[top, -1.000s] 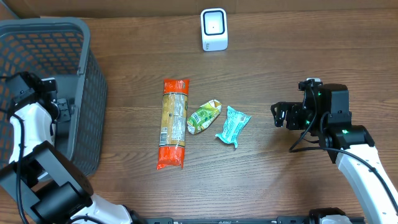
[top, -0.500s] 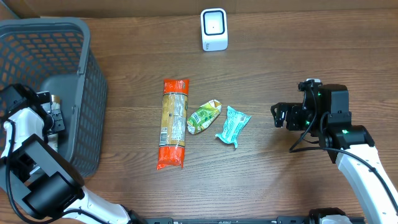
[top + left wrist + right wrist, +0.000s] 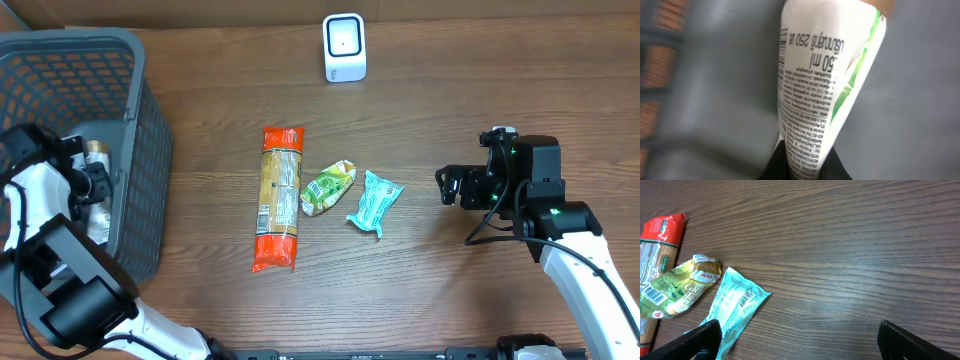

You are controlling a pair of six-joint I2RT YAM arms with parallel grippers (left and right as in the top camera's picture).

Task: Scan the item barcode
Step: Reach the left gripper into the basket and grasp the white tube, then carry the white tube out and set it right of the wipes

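Inside the grey plastic mesh basket (image 3: pixel 150 150), the left pincer (image 3: pixel 805 167) is clamped tight on a white plastic tube with a green stripe and brown cap (image 3: pixel 825 85), which points away ahead of its fingertips. The right pincer (image 3: pixel 447 186) hovers spread wide and empty, a teal foil sachet (image 3: pixel 374 202) to its left.

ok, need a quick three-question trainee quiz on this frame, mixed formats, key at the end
1. True or false: the right hand is open and empty.
2. The left hand grips: A) a soda can B) a white bottle C) nothing.
3. How many items lie on the table between the basket and the right hand?
Key: 1 true; 2 B; 3 three: pasta pack, green packet, teal packet.
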